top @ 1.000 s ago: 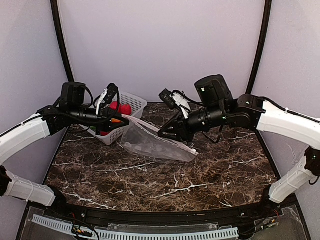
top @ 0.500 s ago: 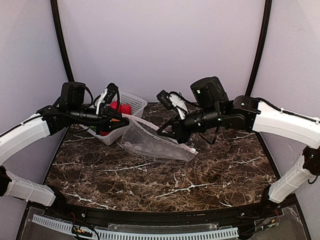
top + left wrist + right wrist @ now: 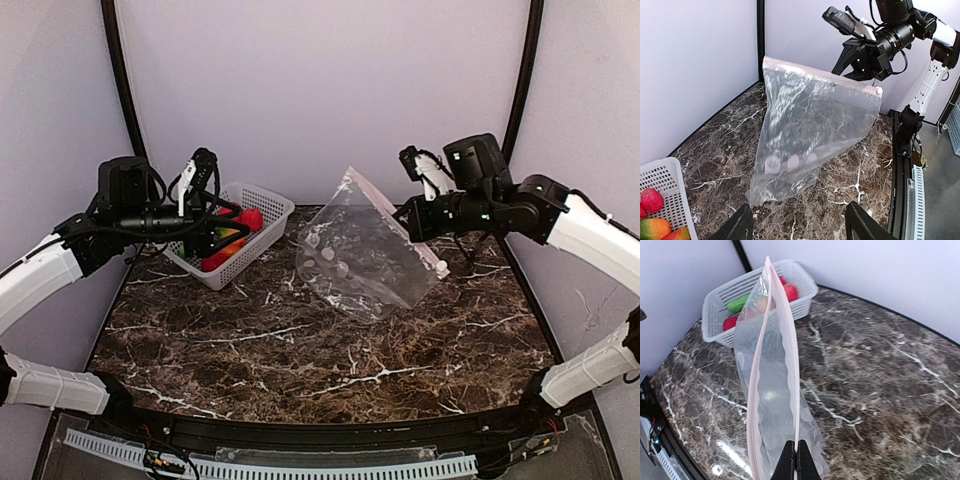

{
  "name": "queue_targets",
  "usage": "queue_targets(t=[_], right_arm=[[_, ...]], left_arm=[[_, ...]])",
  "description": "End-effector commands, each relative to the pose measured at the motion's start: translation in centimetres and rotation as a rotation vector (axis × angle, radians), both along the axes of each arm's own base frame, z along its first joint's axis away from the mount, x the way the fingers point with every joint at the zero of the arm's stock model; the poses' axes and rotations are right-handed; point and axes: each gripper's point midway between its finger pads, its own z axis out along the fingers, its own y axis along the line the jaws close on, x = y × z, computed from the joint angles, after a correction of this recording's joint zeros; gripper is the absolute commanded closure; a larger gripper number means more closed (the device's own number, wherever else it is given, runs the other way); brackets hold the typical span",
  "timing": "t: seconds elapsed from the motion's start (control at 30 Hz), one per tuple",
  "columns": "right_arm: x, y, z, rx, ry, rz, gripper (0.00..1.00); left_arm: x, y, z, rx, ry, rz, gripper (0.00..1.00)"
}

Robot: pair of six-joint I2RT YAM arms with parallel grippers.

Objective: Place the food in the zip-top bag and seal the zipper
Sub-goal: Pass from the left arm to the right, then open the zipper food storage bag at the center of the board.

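Observation:
The zip-top bag point(image 3: 360, 255) hangs in the air over the middle of the table, its lowest corner near the marble. My right gripper point(image 3: 415, 222) is shut on one lip of its mouth, seen in the right wrist view as closed fingertips point(image 3: 796, 460) pinching the pink zipper point(image 3: 794, 365). The mouth gapes open. My left gripper point(image 3: 218, 228) stands open and empty over the basket, well apart from the bag point(image 3: 810, 125). The food point(image 3: 235, 240) lies in the basket: red pieces point(image 3: 790, 290), a green one point(image 3: 737, 304), an orange-yellow one point(image 3: 655, 227).
A white lattice basket point(image 3: 262, 198) stands at the back left of the marble table point(image 3: 330, 370). Black frame posts rise at both back corners, and a grey wall closes the rear. The right arm point(image 3: 890, 35) reaches in from the right.
My right gripper has carried the bag to the right over the table. The left gripper has opened, let the bag's edge go and drawn back over the basket.

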Motion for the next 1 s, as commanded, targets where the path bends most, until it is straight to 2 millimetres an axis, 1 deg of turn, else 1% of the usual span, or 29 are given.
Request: queue_targets(t=[0.0, 0.1, 0.13, 0.2, 0.3, 0.33, 0.37, 0.4, 0.43, 0.47, 0.53, 0.57, 0.6, 0.63, 0.67, 0.7, 0.73, 0.77, 0.8, 0.83, 0.87, 0.9, 0.93, 0.97], right_arm=[[0.3, -6.1, 4.5, -0.031, -0.106, -0.185, 1.00], [-0.4, -7.7, 6.9, -0.027, -0.151, -0.208, 1.00], [-0.6, -7.9, 7.3, -0.022, -0.158, -0.208, 1.00], [-0.9, -7.7, 7.1, -0.005, -0.153, -0.194, 1.00], [-1.1, -6.4, 4.5, 0.016, -0.095, -0.157, 1.00], [-1.1, -5.8, 3.5, 0.032, -0.070, -0.142, 1.00], [-1.2, -5.0, 2.3, 0.053, -0.039, -0.120, 1.00], [-1.4, -4.0, 1.3, 0.086, -0.004, -0.097, 1.00], [-1.5, -3.0, 0.2, 0.118, 0.029, -0.075, 1.00], [-1.8, -2.0, -0.8, 0.144, 0.063, -0.051, 1.00], [-2.1, 0.0, -2.6, 0.174, 0.105, -0.026, 1.00], [-2.2, 0.8, -3.5, 0.168, 0.120, -0.022, 1.00], [-2.3, 1.4, -4.2, 0.158, 0.131, -0.027, 1.00], [-2.5, 2.0, -4.8, 0.152, 0.144, -0.026, 1.00], [-2.7, 2.6, -5.2, 0.157, 0.158, -0.023, 1.00], [-3.0, 3.3, -5.7, 0.161, 0.168, -0.014, 1.00], [-2.9, 3.6, -6.0, 0.163, 0.166, -0.027, 1.00], [-3.1, 4.0, -6.3, 0.174, 0.169, -0.026, 1.00], [-3.3, 4.4, -6.4, 0.183, 0.171, -0.023, 1.00], [-3.4, 4.8, -6.6, 0.193, 0.175, -0.024, 1.00], [-3.5, 5.1, -6.7, 0.202, 0.176, -0.025, 1.00], [-3.6, 5.3, -6.9, 0.208, 0.177, -0.029, 1.00], [-3.7, 5.6, -7.0, 0.211, 0.176, -0.033, 1.00], [-3.8, 5.9, -7.0, 0.213, 0.172, -0.035, 1.00]], left_arm=[[0.7, 0.2, 0.1, -0.034, 0.027, 0.056, 0.37], [1.1, 0.0, 0.3, -0.080, 0.093, 0.079, 0.37], [1.2, 0.0, 0.4, -0.091, 0.110, 0.085, 0.37], [1.2, 0.0, 0.5, -0.126, 0.160, 0.104, 0.38], [1.2, 0.3, 0.5, -0.212, 0.250, 0.147, 0.37], [1.4, 0.3, 0.9, -0.242, 0.249, 0.162, 0.38], [1.2, 0.3, 0.4, -0.269, 0.306, 0.177, 0.38], [1.4, 0.4, 0.6, -0.295, 0.309, 0.193, 0.38], [1.3, 0.3, -0.2, -0.316, 0.362, 0.216, 0.39], [1.3, 0.2, -0.2, -0.341, 0.370, 0.223, 0.40], [0.7, -0.5, -1.8, -0.373, 0.431, 0.237, 0.40], [0.8, -0.6, -2.1, -0.401, 0.459, 0.265, 0.40], [0.3, -1.2, -2.7, -0.423, 0.489, 0.255, 0.40], [0.4, -1.4, -3.1, -0.434, 0.499, 0.275, 0.40], [0.0, -2.2, -3.9, -0.438, 0.531, 0.266, 0.40], [0.1, -2.4, -4.0, -0.449, 0.536, 0.280, 0.41], [-0.4, -3.3, -5.0, -0.438, 0.572, 0.273, 0.41], [-0.3, -3.6, -5.2, -0.445, 0.576, 0.282, 0.41], [-0.7, -4.4, -6.1, -0.432, 0.609, 0.277, 0.40], [-0.6, -4.6, -6.3, -0.436, 0.615, 0.285, 0.40], [-0.8, -5.2, -7.3, -0.427, 0.648, 0.290, 0.39], [-0.6, -5.3, -7.4, -0.439, 0.653, 0.306, 0.38], [-0.5, -5.7, -8.4, -0.436, 0.683, 0.322, 0.37], [-0.4, -5.9, -8.5, -0.448, 0.690, 0.324, 0.36]])
